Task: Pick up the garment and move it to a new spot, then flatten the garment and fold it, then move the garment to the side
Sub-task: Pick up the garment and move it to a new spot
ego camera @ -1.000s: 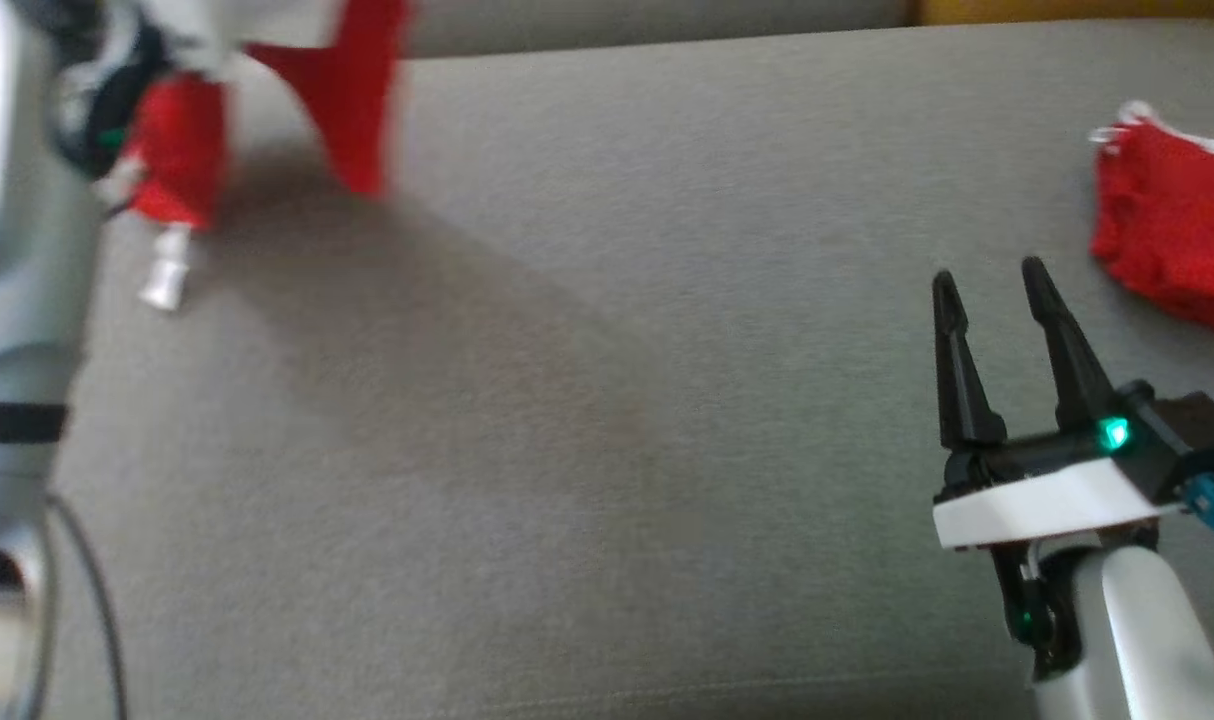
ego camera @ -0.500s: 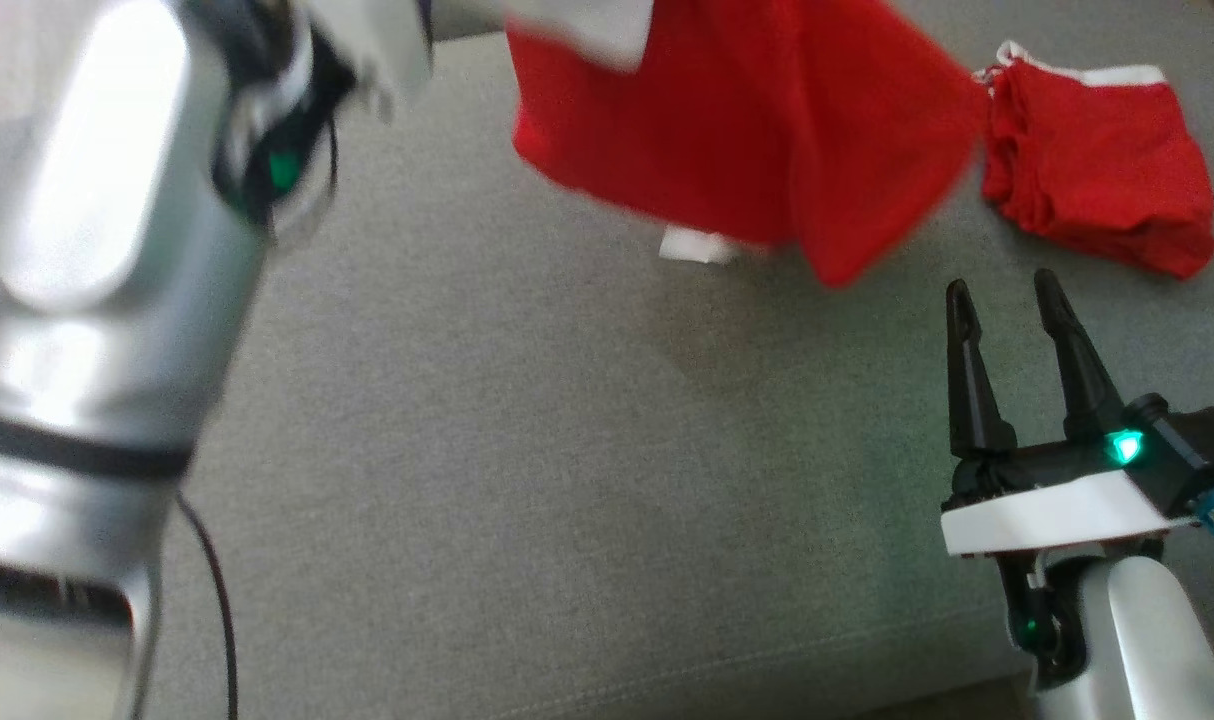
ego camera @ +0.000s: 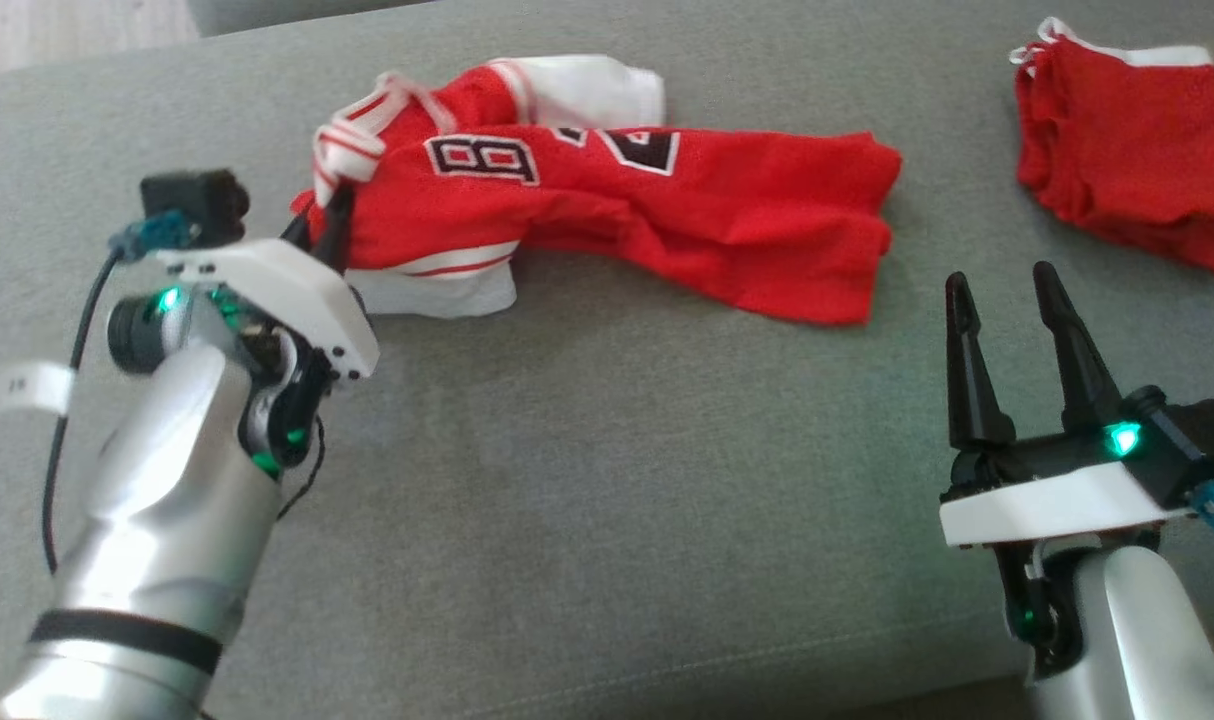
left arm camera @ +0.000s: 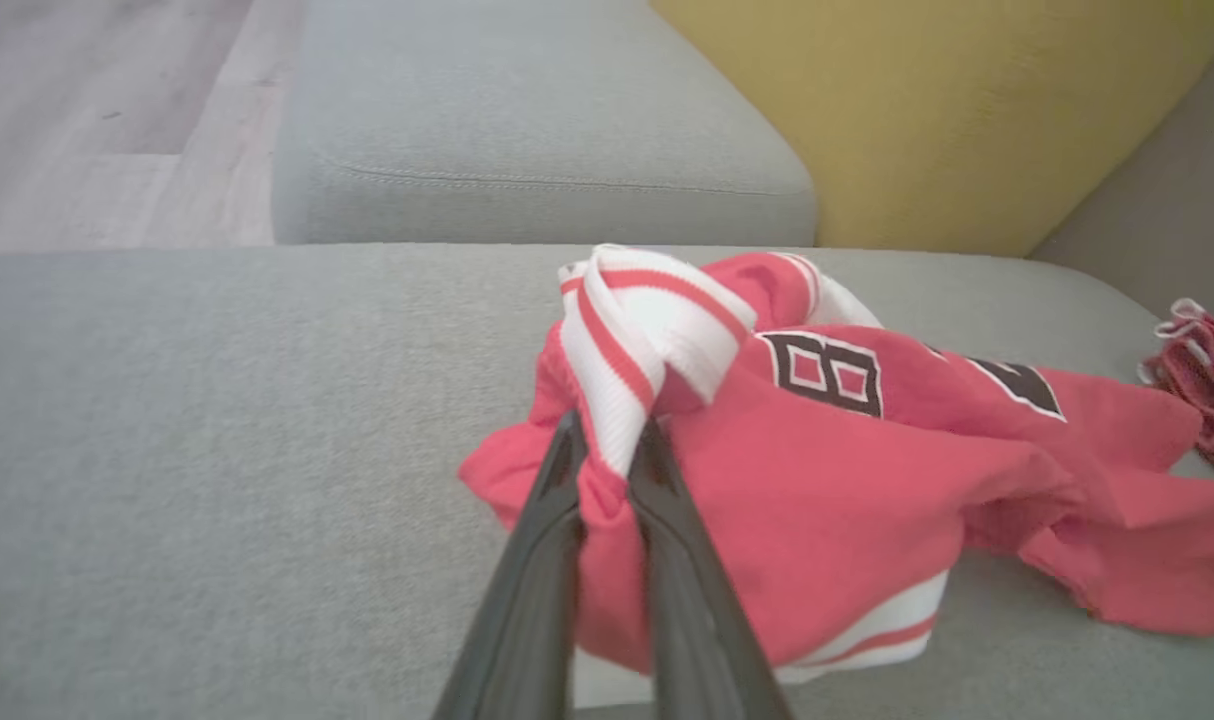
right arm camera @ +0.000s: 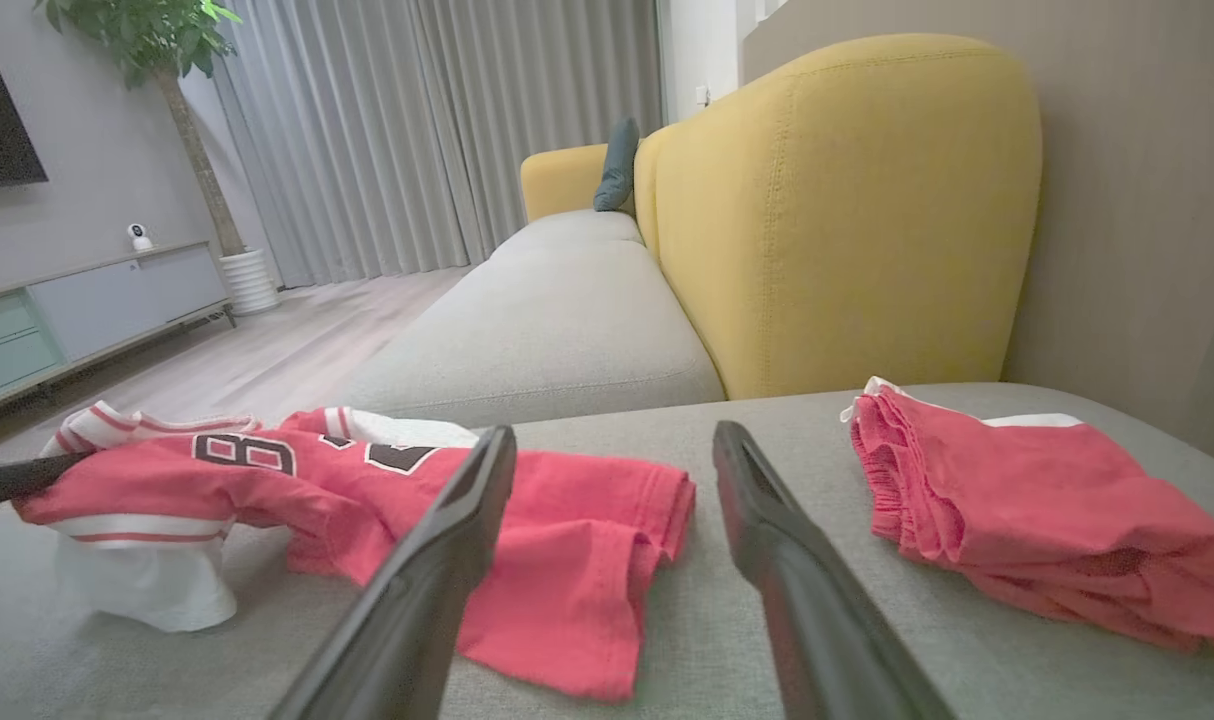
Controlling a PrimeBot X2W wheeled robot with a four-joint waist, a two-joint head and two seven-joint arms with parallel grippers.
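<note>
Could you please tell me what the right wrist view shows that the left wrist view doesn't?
The right wrist view adds curtains, a potted plant, a cabinet and the open right end effector. The left wrist view adds a close look at the left end effector shut on the striped trim of the red jersey. Both share that jersey, red shorts, grey cushion and yellow sofa back.

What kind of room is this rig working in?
Most likely a home living room: the work surface is a grey sofa with a yellow backrest, and beyond it stand a low cabinet, a potted plant and floor-length curtains.
</note>
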